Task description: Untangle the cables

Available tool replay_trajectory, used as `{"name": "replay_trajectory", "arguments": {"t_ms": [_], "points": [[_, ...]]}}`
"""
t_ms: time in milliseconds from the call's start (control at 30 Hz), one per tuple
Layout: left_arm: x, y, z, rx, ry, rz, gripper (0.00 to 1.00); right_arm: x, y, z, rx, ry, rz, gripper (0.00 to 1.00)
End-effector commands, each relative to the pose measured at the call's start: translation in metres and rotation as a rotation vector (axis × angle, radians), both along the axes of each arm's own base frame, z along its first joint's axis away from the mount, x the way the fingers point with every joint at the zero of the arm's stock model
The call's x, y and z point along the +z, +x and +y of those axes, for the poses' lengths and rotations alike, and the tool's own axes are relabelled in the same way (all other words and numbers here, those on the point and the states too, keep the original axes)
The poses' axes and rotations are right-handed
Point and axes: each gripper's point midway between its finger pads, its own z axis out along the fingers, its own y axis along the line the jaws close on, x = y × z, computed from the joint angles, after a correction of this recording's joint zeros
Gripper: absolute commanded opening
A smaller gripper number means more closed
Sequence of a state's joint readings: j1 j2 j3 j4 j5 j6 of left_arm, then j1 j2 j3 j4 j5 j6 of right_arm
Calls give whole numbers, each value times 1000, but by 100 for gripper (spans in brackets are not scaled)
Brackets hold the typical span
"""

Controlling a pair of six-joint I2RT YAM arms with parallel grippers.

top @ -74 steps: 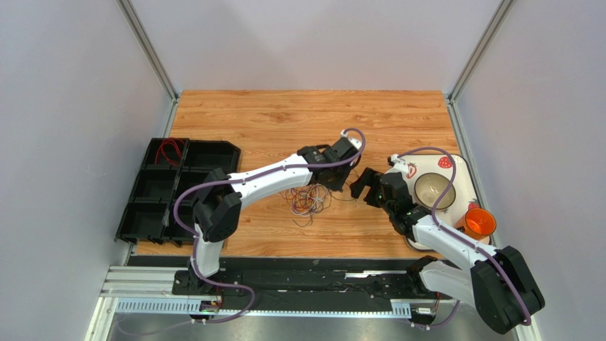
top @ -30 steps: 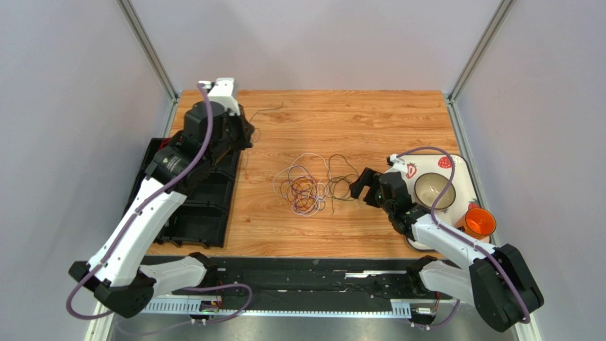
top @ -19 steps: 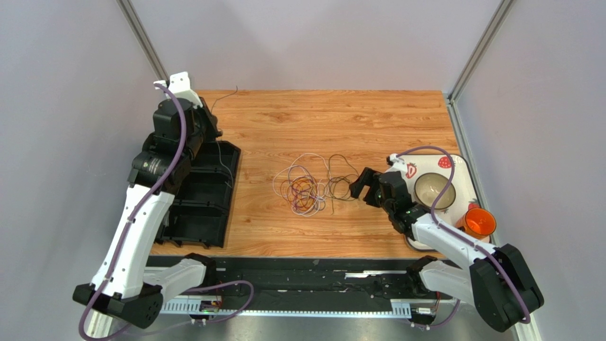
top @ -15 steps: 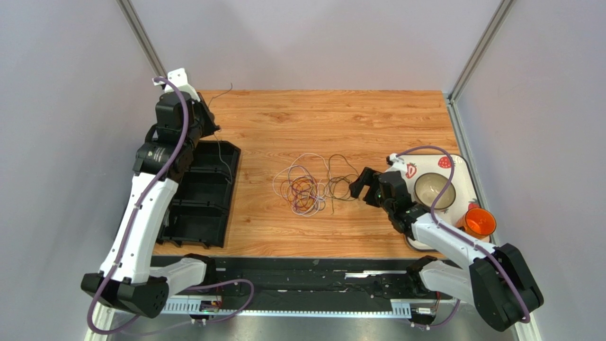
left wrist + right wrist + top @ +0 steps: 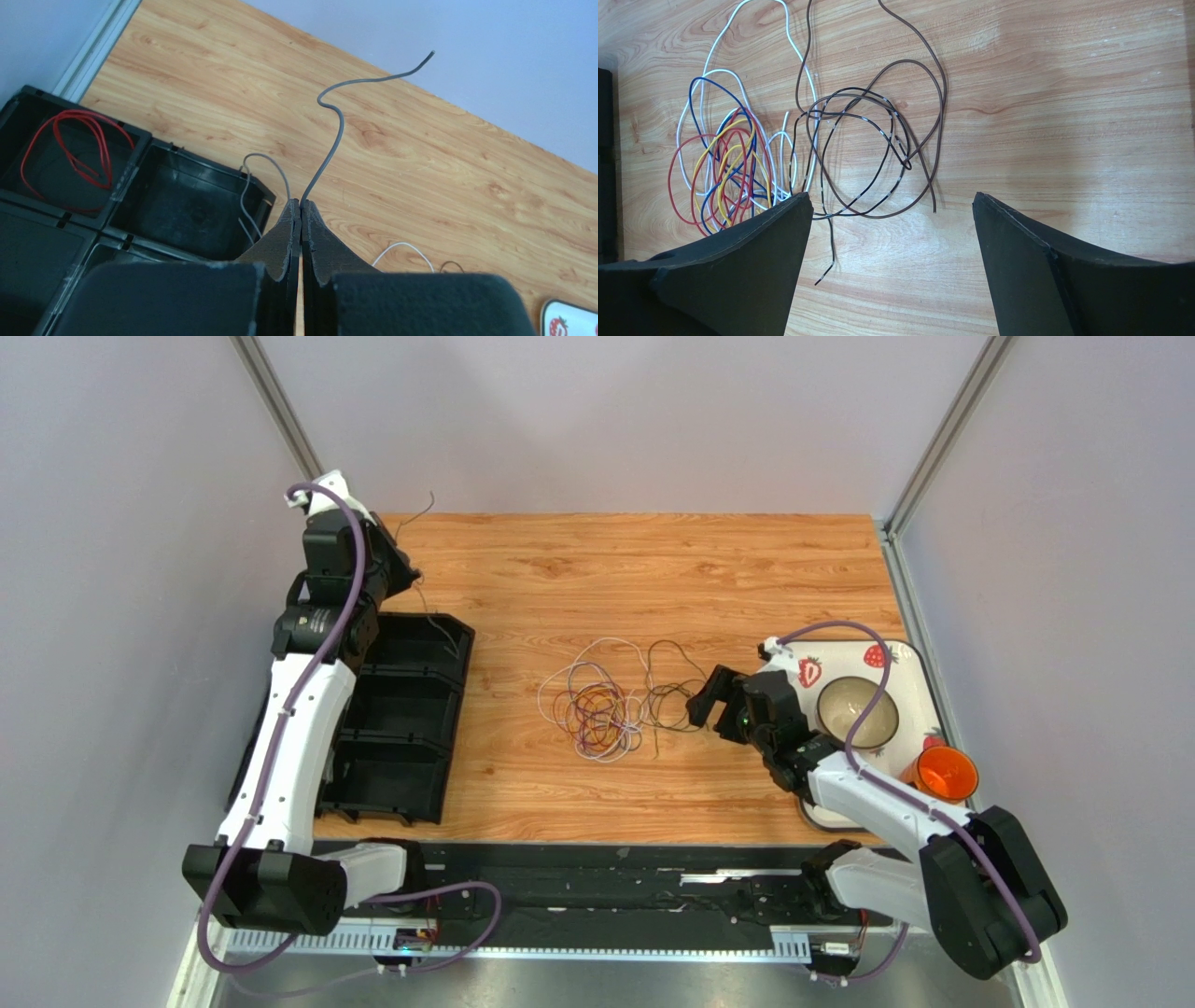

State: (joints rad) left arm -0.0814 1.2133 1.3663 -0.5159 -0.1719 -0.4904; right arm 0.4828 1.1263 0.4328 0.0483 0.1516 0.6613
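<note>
The cables (image 5: 606,707) lie in a loose tangle of red, yellow, blue, white and dark wires at the table's middle; they also show in the right wrist view (image 5: 731,164). My right gripper (image 5: 706,703) is open and empty just right of them, its jaws wide apart over bare wood (image 5: 892,199). My left gripper (image 5: 400,574) is shut on a single grey cable (image 5: 342,133) at the far left. One end sticks up, and the other hangs into the black compartment tray (image 5: 175,210). A red cable (image 5: 70,150) lies coiled in a far tray compartment.
The black tray (image 5: 407,714) lies along the table's left edge. A white plate (image 5: 912,672) with a bowl (image 5: 853,707) and an orange cup (image 5: 947,773) stands at the right edge behind my right arm. Grey walls close in on three sides.
My left arm has swung from the tangle to the far left corner, carrying the grey cable over the tray. The right arm has not moved, but the tangle has changed shape with the grey cable pulled out.
</note>
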Motion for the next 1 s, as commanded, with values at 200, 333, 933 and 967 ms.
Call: {"name": "replay_trajectory", "arguments": {"t_ms": [200, 333, 933, 967], "points": [[-43, 1, 43, 216, -61, 16, 0, 18, 12, 6, 8, 21, -46, 89], [-63, 8, 56, 265, -77, 45, 0, 19, 13, 7, 11, 22, -45, 88], [-181, 10, 66, 427, -160, 384, 0, 17, 13, 8, 14, 20, -39, 88], [-187, 14, 64, 409, -174, 399, 0, 17, 13, 8, 15, 20, -36, 88]]}}
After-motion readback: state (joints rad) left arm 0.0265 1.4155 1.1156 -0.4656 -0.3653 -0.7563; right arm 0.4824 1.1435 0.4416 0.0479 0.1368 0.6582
